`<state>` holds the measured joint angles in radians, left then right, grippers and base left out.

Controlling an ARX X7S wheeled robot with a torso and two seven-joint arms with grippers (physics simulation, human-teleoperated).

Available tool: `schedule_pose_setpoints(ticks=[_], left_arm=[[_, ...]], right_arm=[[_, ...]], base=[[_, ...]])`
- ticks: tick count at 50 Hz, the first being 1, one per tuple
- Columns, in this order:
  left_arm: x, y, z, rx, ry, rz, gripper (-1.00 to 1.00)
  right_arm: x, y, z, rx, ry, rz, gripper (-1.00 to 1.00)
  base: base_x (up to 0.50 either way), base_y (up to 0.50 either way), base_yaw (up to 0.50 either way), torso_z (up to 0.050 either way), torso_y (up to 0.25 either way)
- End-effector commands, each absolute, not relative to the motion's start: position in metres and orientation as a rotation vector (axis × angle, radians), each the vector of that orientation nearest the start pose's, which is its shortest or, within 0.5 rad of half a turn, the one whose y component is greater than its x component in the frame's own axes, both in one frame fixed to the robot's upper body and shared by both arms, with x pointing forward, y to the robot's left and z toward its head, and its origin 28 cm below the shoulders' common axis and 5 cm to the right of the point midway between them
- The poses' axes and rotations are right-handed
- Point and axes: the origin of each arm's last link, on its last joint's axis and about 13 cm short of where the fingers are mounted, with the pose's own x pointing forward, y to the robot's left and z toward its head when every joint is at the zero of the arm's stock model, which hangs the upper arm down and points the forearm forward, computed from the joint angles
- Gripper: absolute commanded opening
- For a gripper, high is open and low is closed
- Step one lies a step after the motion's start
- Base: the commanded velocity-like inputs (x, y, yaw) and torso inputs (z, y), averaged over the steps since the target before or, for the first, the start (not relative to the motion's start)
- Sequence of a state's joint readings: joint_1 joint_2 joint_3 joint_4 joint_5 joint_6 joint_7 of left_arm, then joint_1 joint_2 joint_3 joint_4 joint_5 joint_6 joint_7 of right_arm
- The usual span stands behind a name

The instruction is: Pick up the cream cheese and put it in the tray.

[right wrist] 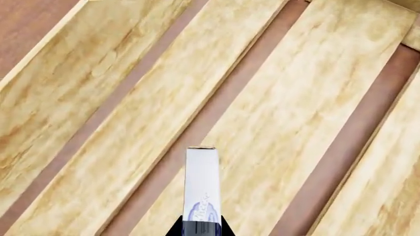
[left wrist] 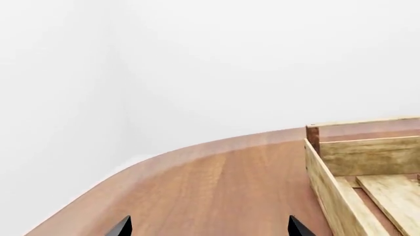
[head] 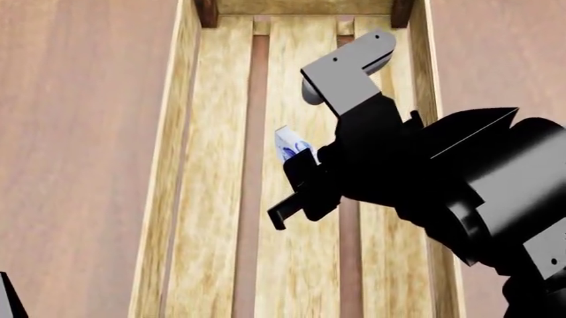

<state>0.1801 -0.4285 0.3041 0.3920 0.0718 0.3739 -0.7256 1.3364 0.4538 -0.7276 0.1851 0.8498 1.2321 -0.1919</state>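
Note:
My right gripper (head: 299,173) is shut on the cream cheese (head: 289,144), a small flat white box with a blue oval logo, held on edge above the slatted bottom of the tray (head: 181,106). In the right wrist view the box (right wrist: 201,189) sticks out from between the dark fingertips (right wrist: 225,227), over the light-wood slats (right wrist: 308,98). My left gripper (left wrist: 208,230) is open and empty over the brown table, beside the tray's corner (left wrist: 328,172); only its two black fingertips (left wrist: 121,228) show. Its edge shows in the head view's lower left corner.
The brown wooden table (head: 79,132) lies on both sides of the tray. The table's curved edge (left wrist: 131,167) meets a white wall in the left wrist view. The tray's far end wall with dark corner posts (head: 207,12) is at the head view's top.

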Motion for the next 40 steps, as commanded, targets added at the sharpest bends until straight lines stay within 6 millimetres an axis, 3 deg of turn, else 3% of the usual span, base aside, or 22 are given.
schedule_pose_setpoints(ticks=[1, 40], left_arm=[[0.1590, 0.2164, 0.0784, 0.101, -0.595, 0.223, 1.00], [0.1586, 0.2157, 0.0786, 0.102, -0.600, 0.226, 1.00]], right_arm=[[0.3461, -0.1196, 0.2644, -0.325, 0.511, 0.624, -1.00], [0.3503, -0.1145, 0.2548, -0.357, 0.536, 0.625, -1.00]], base=[[0.00, 0.00, 0.00, 0.000, 0.000], [0.00, 0.00, 0.00, 0.000, 0.000]])
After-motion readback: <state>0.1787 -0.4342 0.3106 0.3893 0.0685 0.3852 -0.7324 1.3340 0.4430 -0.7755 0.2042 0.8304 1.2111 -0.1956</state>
